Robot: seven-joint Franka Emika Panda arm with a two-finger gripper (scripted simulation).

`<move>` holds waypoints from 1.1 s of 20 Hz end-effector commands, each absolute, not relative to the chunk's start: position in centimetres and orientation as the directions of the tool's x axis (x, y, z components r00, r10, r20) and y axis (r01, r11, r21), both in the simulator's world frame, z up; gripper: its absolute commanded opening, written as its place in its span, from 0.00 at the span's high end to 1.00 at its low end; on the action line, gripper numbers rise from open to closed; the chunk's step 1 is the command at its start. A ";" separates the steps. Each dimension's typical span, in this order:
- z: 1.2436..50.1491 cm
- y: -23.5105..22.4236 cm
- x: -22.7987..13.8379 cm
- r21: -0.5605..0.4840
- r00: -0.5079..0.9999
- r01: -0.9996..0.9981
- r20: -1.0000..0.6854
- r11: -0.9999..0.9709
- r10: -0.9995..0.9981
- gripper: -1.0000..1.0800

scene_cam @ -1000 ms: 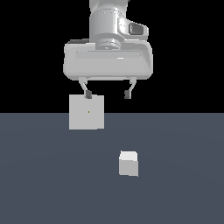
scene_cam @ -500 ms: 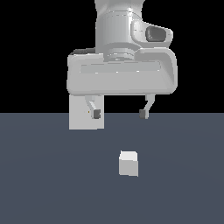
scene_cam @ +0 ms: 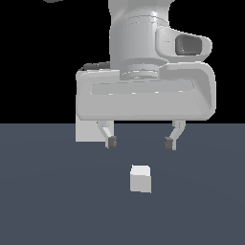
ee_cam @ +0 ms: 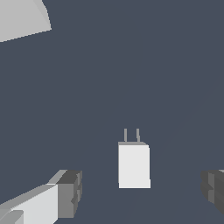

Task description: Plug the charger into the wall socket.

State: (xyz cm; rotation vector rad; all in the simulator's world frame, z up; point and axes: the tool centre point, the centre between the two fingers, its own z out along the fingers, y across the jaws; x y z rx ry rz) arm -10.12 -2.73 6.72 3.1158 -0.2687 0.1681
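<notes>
The gripper (scene_cam: pixel 140 142) is held spread apart above the charger (scene_cam: pixel 140 178), whose two prongs are pointed away along the surface (scene_cam: pixel 48 201).

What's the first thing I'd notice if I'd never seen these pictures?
The big pale robot hand hanging open over the dark floor in the exterior view. Right below it sits the little white charger, its two thin prongs showing in the wrist view. The wall socket peeks out behind, mostly hidden.

The arm (scene_cam: pixel 139 43) is smooth pale grey, a rounded cylinder with a dark oval inset on one side. Below it sits a wide, flat, rounded-corner block carrying the gripper (scene_cam: pixel 139 142), whose two thin grey fingers (scene_cam: pixel 109 136) end in dark ribbed pads (ee_cam: pixel 70 192).
</notes>
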 end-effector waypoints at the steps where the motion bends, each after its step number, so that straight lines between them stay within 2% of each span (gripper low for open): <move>1: 6.4 -2.9 -10.4 0.000 0.978 -0.177 0.112 -0.984 -0.176 0.04; 12: 5.8 -2.9 -10.4 0.000 0.978 -0.179 0.113 -0.984 -0.177 0.04; 22: 2.0 -2.9 -10.5 0.000 0.978 -0.179 0.113 -0.984 -0.178 0.04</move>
